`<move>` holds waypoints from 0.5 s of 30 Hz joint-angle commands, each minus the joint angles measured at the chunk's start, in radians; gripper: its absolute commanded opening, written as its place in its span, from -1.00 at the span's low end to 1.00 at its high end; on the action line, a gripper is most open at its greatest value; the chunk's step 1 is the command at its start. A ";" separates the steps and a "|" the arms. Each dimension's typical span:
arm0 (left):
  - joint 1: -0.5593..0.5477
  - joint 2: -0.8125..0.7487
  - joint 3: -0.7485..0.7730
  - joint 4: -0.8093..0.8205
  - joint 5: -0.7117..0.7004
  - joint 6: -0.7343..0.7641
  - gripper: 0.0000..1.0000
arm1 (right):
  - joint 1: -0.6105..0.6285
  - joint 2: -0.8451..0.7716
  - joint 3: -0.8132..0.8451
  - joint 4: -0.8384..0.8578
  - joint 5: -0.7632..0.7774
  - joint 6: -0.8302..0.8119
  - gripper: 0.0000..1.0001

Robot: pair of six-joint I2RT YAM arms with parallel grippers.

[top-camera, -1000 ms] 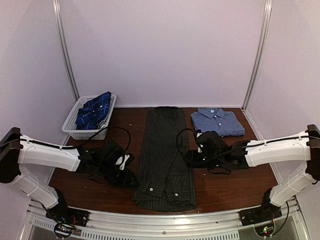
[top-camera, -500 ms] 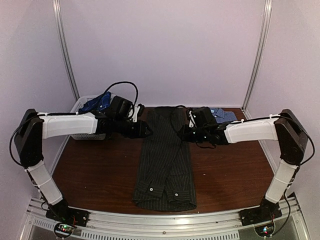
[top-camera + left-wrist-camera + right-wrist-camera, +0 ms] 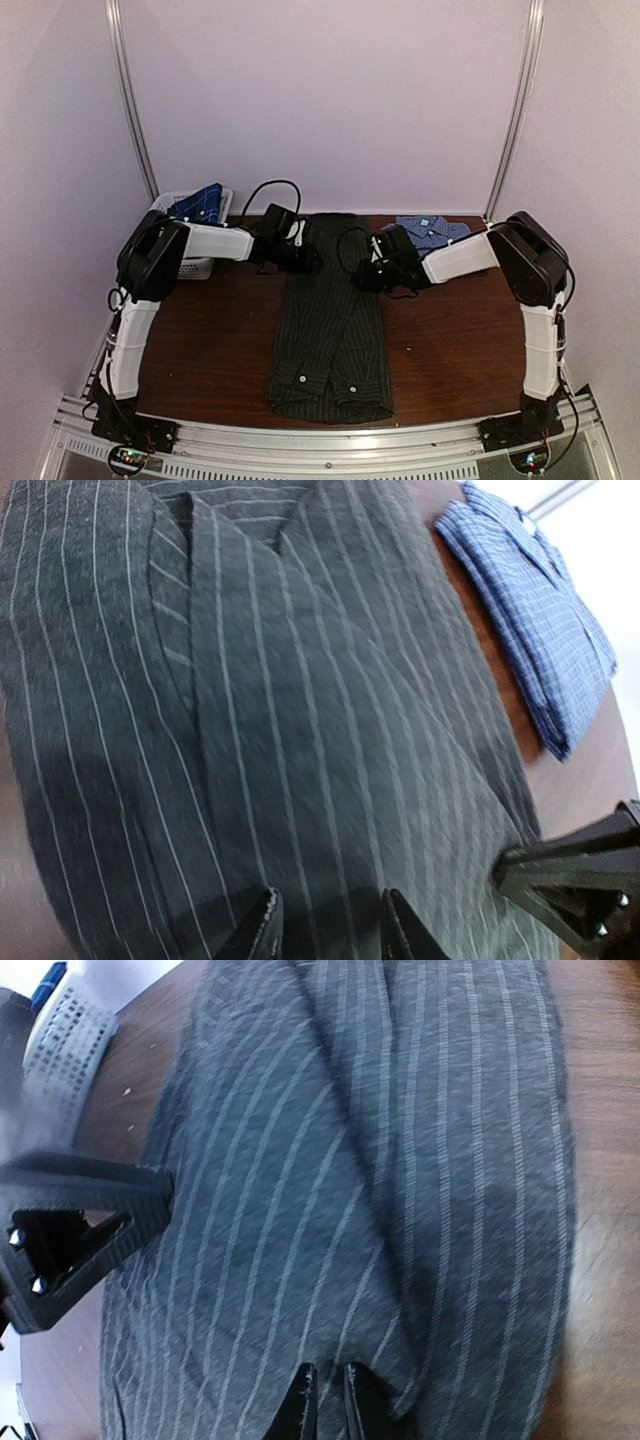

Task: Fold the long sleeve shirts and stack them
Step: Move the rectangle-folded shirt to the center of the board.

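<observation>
Top external view: at far left, the navy plaid shirt (image 3: 198, 203) sits in the white mesh basket (image 3: 198, 266). The left gripper (image 3: 330, 928) is at the left edge of the charcoal pinstripe shirt (image 3: 330, 330), its fingers parted over the cloth. That shirt lies lengthwise down the middle of the table (image 3: 450, 340). The right gripper (image 3: 327, 1400) pinches its right edge, fingertips nearly together. The blue check shirt (image 3: 432, 230) lies folded at the far right.
</observation>
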 commanded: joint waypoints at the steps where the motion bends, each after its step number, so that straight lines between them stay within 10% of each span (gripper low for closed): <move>1: 0.019 0.098 0.132 -0.011 0.003 0.018 -0.31 | -0.039 0.047 0.038 0.024 -0.022 0.010 -0.77; 15: 0.072 0.190 0.263 -0.164 -0.043 0.016 -0.38 | -0.049 0.063 0.105 -0.097 -0.016 -0.022 -0.75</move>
